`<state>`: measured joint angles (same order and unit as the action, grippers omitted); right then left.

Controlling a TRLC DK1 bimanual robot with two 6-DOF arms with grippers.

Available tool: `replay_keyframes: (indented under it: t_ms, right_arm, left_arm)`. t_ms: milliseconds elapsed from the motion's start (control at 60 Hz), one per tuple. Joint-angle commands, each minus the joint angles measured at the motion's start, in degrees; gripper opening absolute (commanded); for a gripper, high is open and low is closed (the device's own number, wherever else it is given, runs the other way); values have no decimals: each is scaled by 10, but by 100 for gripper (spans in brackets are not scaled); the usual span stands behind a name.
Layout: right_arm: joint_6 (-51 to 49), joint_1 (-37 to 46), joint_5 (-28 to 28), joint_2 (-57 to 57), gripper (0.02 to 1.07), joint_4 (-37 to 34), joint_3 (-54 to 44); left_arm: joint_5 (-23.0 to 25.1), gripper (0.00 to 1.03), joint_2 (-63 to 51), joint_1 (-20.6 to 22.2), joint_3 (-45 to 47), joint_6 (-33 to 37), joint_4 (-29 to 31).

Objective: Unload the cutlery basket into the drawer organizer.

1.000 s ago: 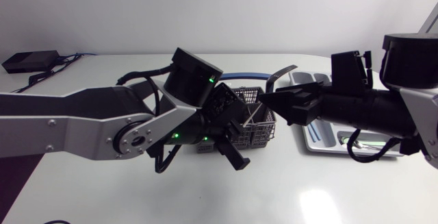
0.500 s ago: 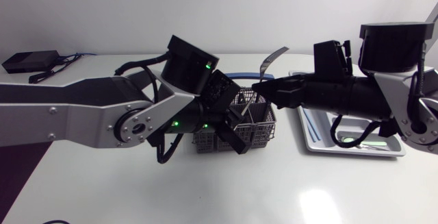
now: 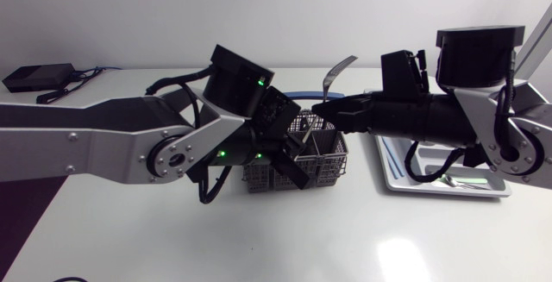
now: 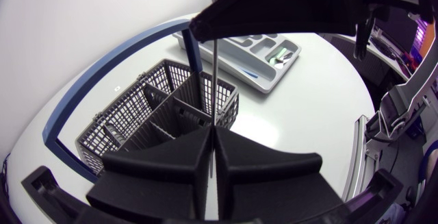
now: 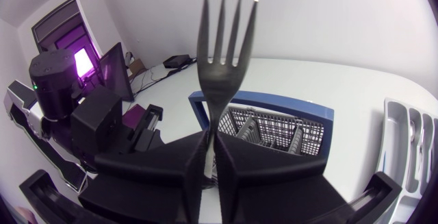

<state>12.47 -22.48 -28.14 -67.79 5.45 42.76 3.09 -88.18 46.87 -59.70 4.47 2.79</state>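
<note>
A metal fork (image 3: pixel 339 68) stands upright over the grey wire cutlery basket (image 3: pixel 332 166), tines up. My left gripper (image 3: pixel 295 157) is shut on the lower handle just above the basket; in the left wrist view the thin handle (image 4: pixel 213 80) runs up from between its fingers (image 4: pixel 212 133). My right gripper (image 3: pixel 317 108) is shut on the fork higher up. In the right wrist view the tines (image 5: pixel 222 46) rise straight from its closed fingers (image 5: pixel 211 138). The grey drawer organizer (image 3: pixel 392 183) lies right of the basket, partly hidden under my right arm.
A blue frame (image 5: pixel 260 104) runs along the basket's (image 5: pixel 274 131) far side. The organizer (image 4: pixel 263 63) holds some cutlery, including a spoon (image 4: pixel 284 56). A black box with cables (image 3: pixel 39 77) sits at the back left of the table.
My right arm has moved left to the fork, and its fingers have closed on the handle. My left gripper has kept hold of the fork over the basket.
</note>
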Motion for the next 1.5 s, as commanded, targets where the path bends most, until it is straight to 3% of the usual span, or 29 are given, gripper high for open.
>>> replay_keyframes:
  t_ms: [0,50,100,200,283,400,617,850,1167,1483]
  right_arm:
    - [10,-5,3,-6,8,6,10]
    - [10,-6,3,-4,8,7,10]
    - [10,-6,2,-3,8,6,10]
    - [10,-6,-1,0,8,6,7]
    - [9,-5,-2,8,8,3,4]
    - [7,6,-10,22,8,-9,0]
    - [-22,77,-39,57,8,-65,4]
    - [-127,237,-71,30,8,-171,52]
    - [-293,410,-72,-131,8,-293,201]
    - [-377,480,-24,-327,8,-389,410]
  left_arm:
    - [0,4,-7,-6,-17,-14,-11]
    - [0,5,-7,-6,-16,-13,-12]
    - [0,14,-6,-6,-16,-13,-12]
    - [0,36,-1,-7,-12,-12,-12]
    - [0,62,8,-6,-7,-10,-12]
    - [-13,75,28,-6,-1,-2,-12]
    - [-49,78,57,-26,5,33,4]
    - [-49,78,75,-84,-4,60,78]
    - [-49,78,105,-141,21,80,116]
    - [-49,79,119,-150,57,92,113]
